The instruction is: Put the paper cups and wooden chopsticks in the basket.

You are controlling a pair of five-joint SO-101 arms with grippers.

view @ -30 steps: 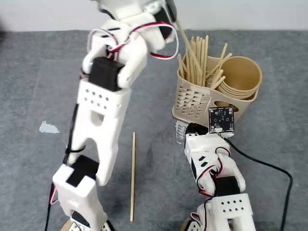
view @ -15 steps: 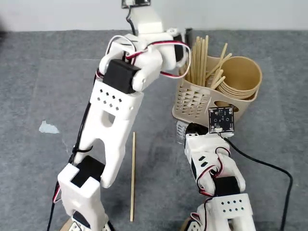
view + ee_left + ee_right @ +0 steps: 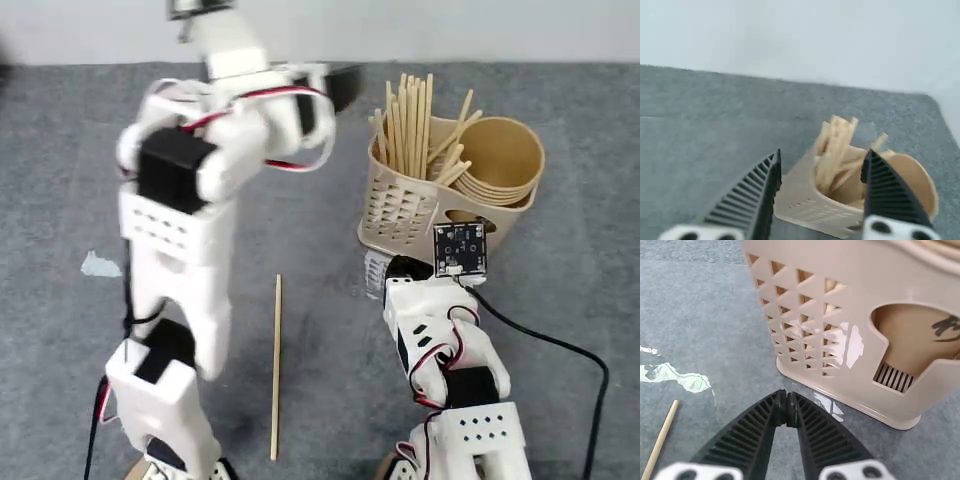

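Change: my left arm [image 3: 180,230] swings back from the basket [image 3: 400,215], leftward.
Left hand [image 3: 822,159]: spread, empty, likely just released.
Right hand [image 3: 786,409]: pressed together, parked at the basket's base.
Cups [image 3: 505,160], chopsticks [image 3: 410,120]: standing in the basket.
Stray chopstick [image 3: 276,365]: near the surface's front edge, still to collect.

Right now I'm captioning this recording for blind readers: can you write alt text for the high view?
A beige basket holding upright wooden chopsticks and stacked paper cups stands on a grey table. One loose chopstick lies flat between the raised left arm and the right arm, which sits low before the basket.
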